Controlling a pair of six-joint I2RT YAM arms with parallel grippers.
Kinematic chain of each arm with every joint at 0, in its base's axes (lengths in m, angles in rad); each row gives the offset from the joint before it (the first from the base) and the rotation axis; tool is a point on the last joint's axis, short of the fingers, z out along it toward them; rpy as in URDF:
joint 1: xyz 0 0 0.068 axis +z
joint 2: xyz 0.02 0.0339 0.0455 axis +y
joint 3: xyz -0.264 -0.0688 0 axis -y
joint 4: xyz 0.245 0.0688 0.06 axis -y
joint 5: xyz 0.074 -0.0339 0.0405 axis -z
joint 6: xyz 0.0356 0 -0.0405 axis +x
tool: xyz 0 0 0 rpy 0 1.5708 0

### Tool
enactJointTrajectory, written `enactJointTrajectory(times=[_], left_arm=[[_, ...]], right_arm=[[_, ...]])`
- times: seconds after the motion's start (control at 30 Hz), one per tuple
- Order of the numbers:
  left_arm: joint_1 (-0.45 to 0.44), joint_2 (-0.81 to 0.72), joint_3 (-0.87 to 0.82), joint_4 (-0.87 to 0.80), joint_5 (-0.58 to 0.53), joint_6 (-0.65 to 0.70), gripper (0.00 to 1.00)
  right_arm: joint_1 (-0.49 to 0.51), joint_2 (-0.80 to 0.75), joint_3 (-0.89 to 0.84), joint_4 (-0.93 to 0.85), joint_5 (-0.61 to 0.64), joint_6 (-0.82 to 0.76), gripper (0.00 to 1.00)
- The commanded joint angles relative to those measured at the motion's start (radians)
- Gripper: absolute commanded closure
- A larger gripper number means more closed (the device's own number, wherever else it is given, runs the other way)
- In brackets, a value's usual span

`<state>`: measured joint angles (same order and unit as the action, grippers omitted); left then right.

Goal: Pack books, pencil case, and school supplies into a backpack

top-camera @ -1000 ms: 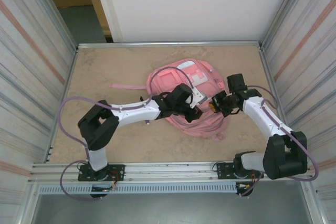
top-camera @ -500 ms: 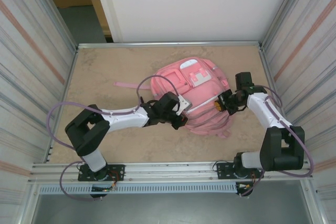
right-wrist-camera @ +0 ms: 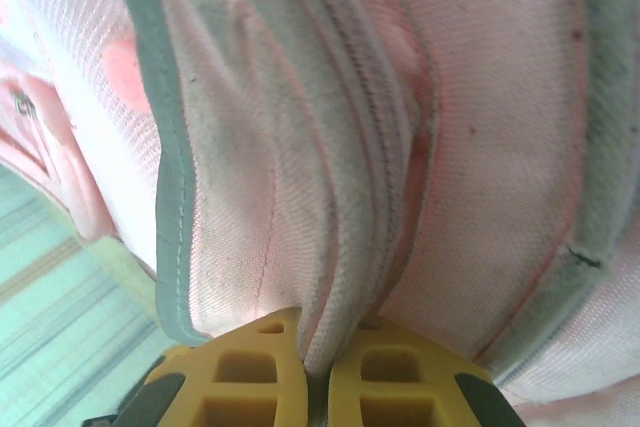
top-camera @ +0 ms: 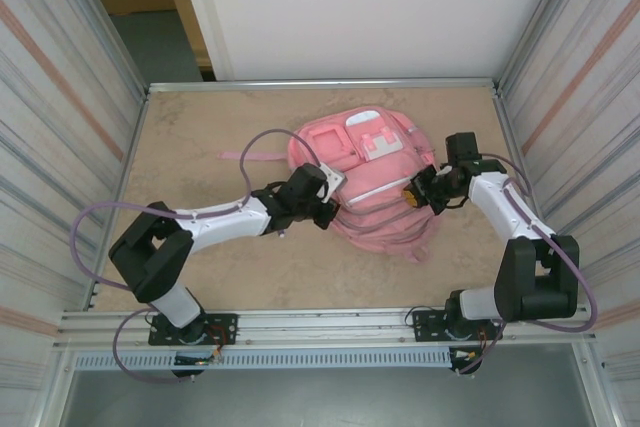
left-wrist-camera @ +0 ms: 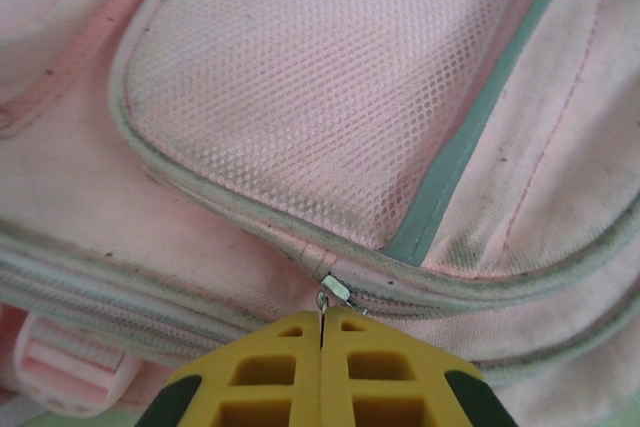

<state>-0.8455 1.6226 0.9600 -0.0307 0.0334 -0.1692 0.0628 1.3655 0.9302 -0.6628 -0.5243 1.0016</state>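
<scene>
Both clamp tight: left gripper (left-wrist-camera: 322, 325) tows the zipper pull (left-wrist-camera: 334, 290) leftward, right gripper (right-wrist-camera: 318, 352) anchors the backpack (top-camera: 378, 209), likely zipping up.

The backpack (top-camera: 380, 209) is matt pink woven cloth, partly mesh.

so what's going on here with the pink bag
Two robot arms are working on a pink backpack lying flat on the table. The left gripper is shut on a small metal zipper pull just below a mesh pocket. The right gripper pinches a fold of the bag's fabric on the opposite side, apparently bracing it. Whether the zip is being opened or closed, I can't tell.
</scene>
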Motion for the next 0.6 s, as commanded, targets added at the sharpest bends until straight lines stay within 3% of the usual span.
enactJointTrajectory(times=[0.0, 0.13, 0.2, 0.3, 0.4, 0.57], left_arm=[[0.036, 0.033, 0.052, -0.101, -0.248, 0.049, 1.0], [0.037, 0.052, 0.091, -0.122, -0.234, 0.041, 1.0], [0.039, 0.038, 0.068, -0.083, -0.188, 0.039, 0.98], [0.046, -0.021, 0.055, -0.106, -0.164, -0.009, 0.8], [0.048, -0.117, 0.021, -0.14, -0.186, -0.018, 0.68], [0.067, -0.274, -0.024, -0.195, -0.164, -0.013, 0.48]], right_arm=[[0.017, -0.049, 0.019, -0.028, 0.012, -0.073, 0.95], [0.02, -0.046, 0.013, -0.024, 0.01, -0.079, 0.94], [0.031, -0.032, 0.021, -0.027, 0.009, -0.098, 0.83], [0.074, -0.023, 0.037, -0.027, 0.039, -0.124, 0.75], [0.116, -0.017, 0.056, -0.03, 0.081, -0.143, 0.71], [0.182, 0.004, 0.095, -0.084, 0.258, -0.16, 0.63]])
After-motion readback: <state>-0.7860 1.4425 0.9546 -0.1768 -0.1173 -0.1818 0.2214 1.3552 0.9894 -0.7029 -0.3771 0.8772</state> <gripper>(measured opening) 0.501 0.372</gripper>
